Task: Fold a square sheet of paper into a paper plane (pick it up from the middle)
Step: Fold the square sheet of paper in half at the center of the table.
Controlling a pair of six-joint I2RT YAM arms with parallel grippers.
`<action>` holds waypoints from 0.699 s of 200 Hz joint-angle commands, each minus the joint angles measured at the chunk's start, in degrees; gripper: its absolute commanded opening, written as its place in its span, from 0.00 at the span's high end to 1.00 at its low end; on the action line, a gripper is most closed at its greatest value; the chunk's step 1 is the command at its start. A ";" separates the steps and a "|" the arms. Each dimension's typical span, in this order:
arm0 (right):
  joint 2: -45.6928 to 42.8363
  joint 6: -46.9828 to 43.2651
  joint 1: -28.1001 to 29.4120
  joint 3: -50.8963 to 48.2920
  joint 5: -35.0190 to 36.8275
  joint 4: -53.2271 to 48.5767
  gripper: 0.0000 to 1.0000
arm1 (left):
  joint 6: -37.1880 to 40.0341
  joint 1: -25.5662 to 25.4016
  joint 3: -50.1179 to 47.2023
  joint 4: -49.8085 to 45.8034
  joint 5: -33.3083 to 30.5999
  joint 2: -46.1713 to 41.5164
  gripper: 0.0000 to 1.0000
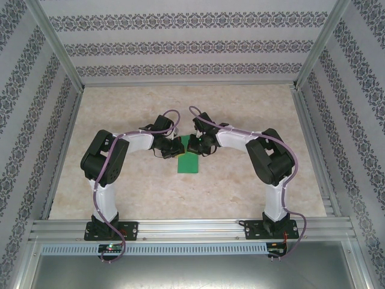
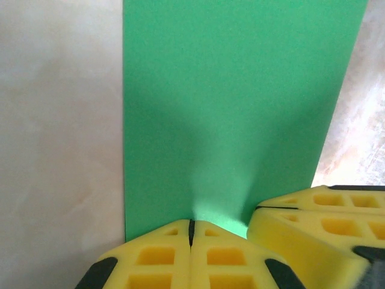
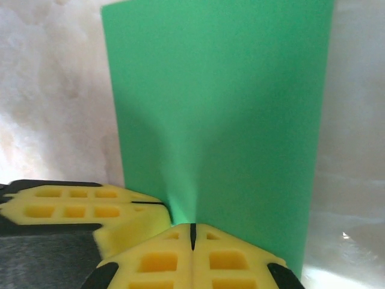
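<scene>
Striped floral-patterned walls (image 1: 192, 45) enclose a beige, seemingly marbled tabletop (image 1: 240, 198) within aluminium rails (image 1: 192, 227).

The table (image 1: 240, 192) is viewed from above and behind, facing down — the green sheet (image 2: 240, 108) is shared, close up, by both wrist cameras.

The square sheet of paper (image 2: 240, 108) is seen as smooth, matt paper; the counter (image 1: 120, 192) is finished smooth and marble-patterned.

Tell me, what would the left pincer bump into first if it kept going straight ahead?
The green paper sheet: the left pincer pinches its middle, so it would probably shove that across the table.
</scene>
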 commanded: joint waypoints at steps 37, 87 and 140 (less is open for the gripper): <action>1.65 -3.59 0.13 -0.47 0.19 -2.96 1.00 | -1.42 -1.06 -3.80 -17.32 -13.12 8.60 1.00; -0.70 -7.08 -2.29 -4.94 -0.30 -1.32 1.00 | -2.42 -1.00 -4.32 -19.48 -15.30 9.74 1.00; -7.13 -10.64 -7.37 -13.04 -1.81 2.05 1.00 | -2.40 -1.04 -4.95 -19.61 -15.93 10.95 1.00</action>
